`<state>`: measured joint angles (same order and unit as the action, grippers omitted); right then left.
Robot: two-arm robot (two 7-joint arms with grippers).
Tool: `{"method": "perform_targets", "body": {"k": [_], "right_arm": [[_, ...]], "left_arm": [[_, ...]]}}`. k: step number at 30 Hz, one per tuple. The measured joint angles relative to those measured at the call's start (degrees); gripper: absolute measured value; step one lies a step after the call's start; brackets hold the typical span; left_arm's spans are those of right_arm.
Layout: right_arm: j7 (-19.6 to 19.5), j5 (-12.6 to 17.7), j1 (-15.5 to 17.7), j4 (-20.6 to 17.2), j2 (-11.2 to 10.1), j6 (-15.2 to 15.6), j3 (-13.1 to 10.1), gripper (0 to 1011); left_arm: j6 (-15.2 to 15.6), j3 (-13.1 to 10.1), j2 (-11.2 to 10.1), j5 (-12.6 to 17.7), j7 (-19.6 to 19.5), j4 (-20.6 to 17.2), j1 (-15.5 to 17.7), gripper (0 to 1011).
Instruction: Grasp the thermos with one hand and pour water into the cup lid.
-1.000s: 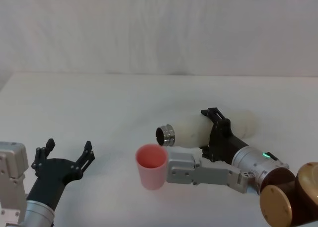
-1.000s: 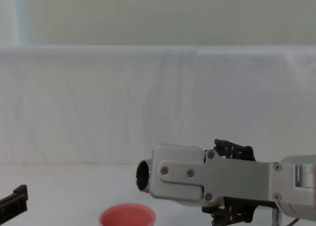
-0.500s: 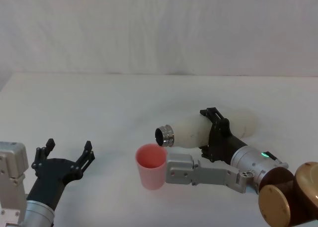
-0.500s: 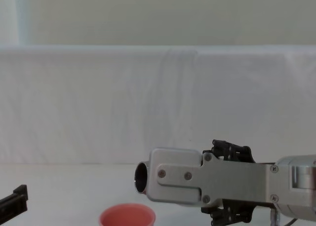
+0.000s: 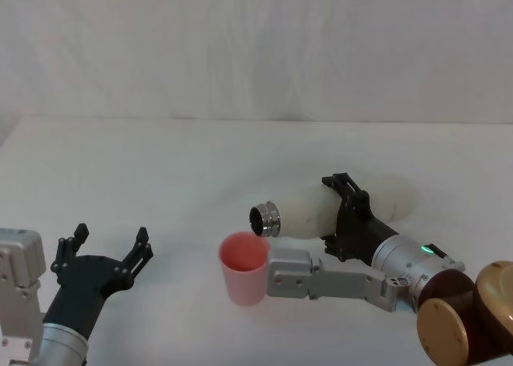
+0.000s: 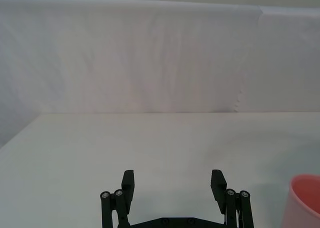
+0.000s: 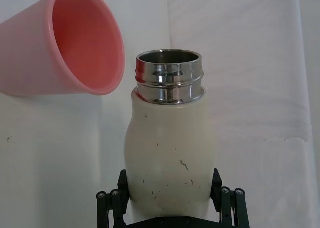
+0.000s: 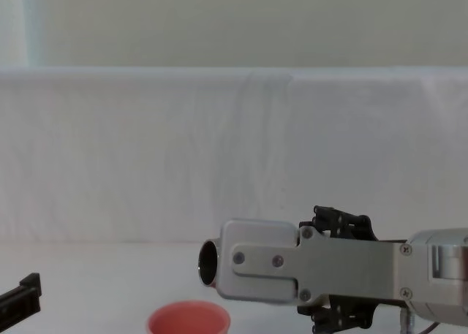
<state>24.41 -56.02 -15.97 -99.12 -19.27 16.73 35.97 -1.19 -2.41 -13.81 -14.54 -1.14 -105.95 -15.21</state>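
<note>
Over the last second the thermos has tipped slightly further, its steel mouth dropping toward the cup lid on the table; pouring is imminent. The right gripper holds it nearly horizontal, jaws clamped on the body. The left gripper is parked low at left, jaws wide apart.

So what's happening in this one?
The right tool holds the thermos tipped nearly on its side, its open steel neck just above the rim of the pink cup lid standing on the table. No water is visible. The left tool waits open, off to the left.
</note>
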Motion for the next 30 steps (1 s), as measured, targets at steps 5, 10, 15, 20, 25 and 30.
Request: {"method": "perform_targets", "body": {"k": [5, 10, 15, 20, 25, 30], "right_arm": [[0.07, -0.51, -0.03, -0.12, -0.07, 0.05, 0.22, 959], [0.07, -1.24, -0.22, -0.16, -0.12, 0.12, 0.58, 959], [0.10, -1.60, -0.33, -0.16, -0.11, 0.13, 0.76, 959], [0.23, -2.29, -0.48, -0.11, -0.17, 0.16, 1.14, 959], [0.26, -2.75, -0.44, -0.08, -0.24, 0.29, 1.28, 959], [0.38, -3.28, -0.38, -0.08, -0.30, 0.42, 1.39, 959]], "left_arm": [[0.00, 0.00, 0.00, 0.00, 0.00, 0.00, 0.00, 1001], [0.00, 0.00, 0.00, 0.00, 0.00, 0.00, 0.00, 1001], [0.00, 0.00, 0.00, 0.00, 0.00, 0.00, 0.00, 1001], [0.00, 0.00, 0.00, 0.00, 0.00, 0.00, 0.00, 1001], [0.00, 0.00, 0.00, 0.00, 0.00, 0.00, 0.00, 1001], [0.00, 0.00, 0.00, 0.00, 0.00, 0.00, 0.00, 1001]]}}
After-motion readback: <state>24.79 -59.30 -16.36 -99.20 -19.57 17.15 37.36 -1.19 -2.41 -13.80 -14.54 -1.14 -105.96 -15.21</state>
